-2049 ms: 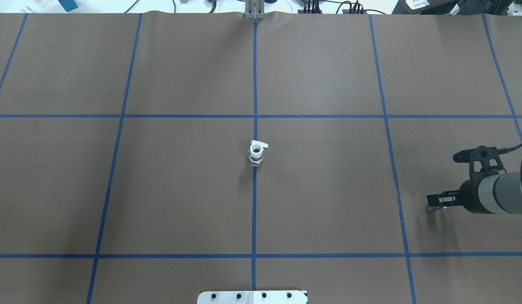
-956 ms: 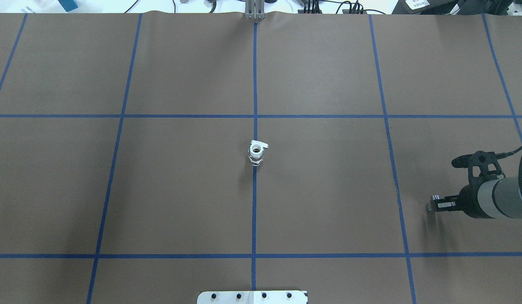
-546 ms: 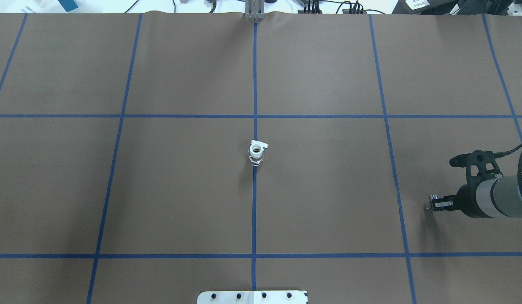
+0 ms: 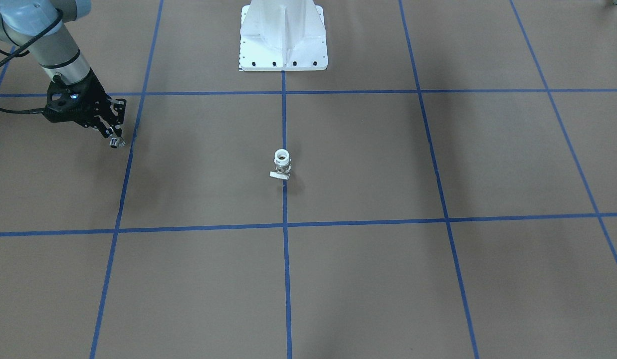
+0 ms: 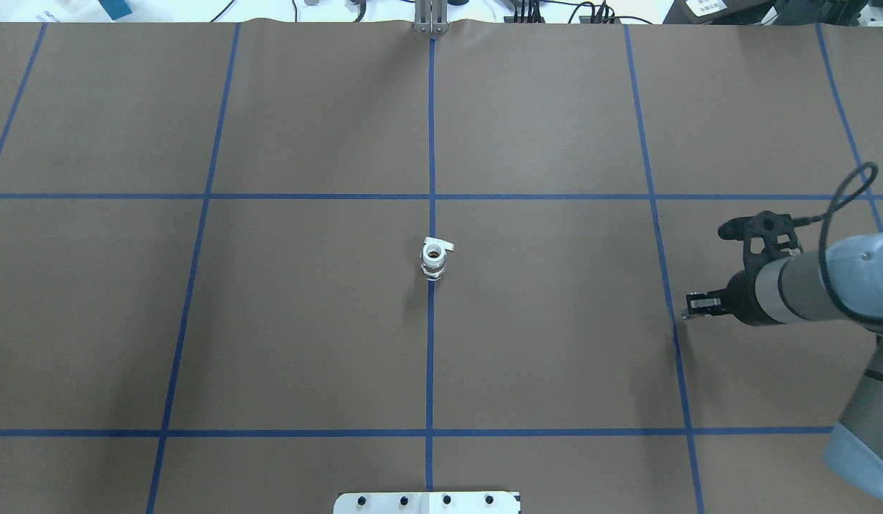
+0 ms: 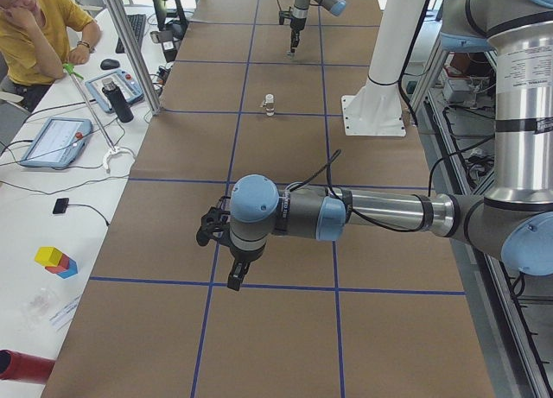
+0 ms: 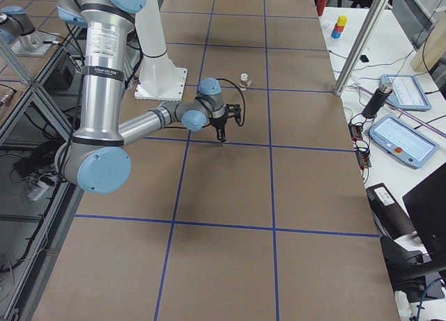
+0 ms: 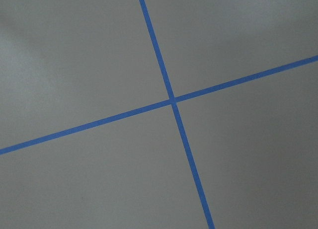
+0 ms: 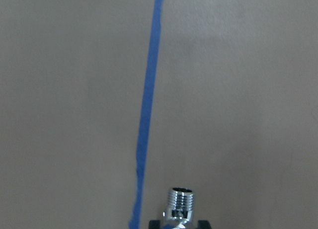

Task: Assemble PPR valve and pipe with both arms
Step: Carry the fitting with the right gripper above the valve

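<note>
The PPR valve [image 5: 434, 260] stands upright on the centre tape line, white end up, its tab handle pointing right; it also shows in the front view [image 4: 282, 164]. My right gripper [image 5: 689, 305] is far to the valve's right, above the table, and is shut on the pipe [image 9: 181, 201], a small silver threaded fitting that sticks out past the fingertips [image 4: 117, 143]. My left gripper [image 6: 233, 281] shows only in the exterior left view, high over the table's left end. I cannot tell whether it is open or shut. The left wrist view holds only tape lines.
The white pedestal base [image 4: 283, 40] stands at the table's near edge, behind the valve. Blue tape lines [image 5: 432, 143] grid the brown table. A seated operator [image 6: 34, 27], tablets and a black bottle [image 6: 117, 100] are on the side bench past the far edge.
The right gripper has closed on the silver fitting and carried it left towards the centre and away from the robot. The valve has not moved.
</note>
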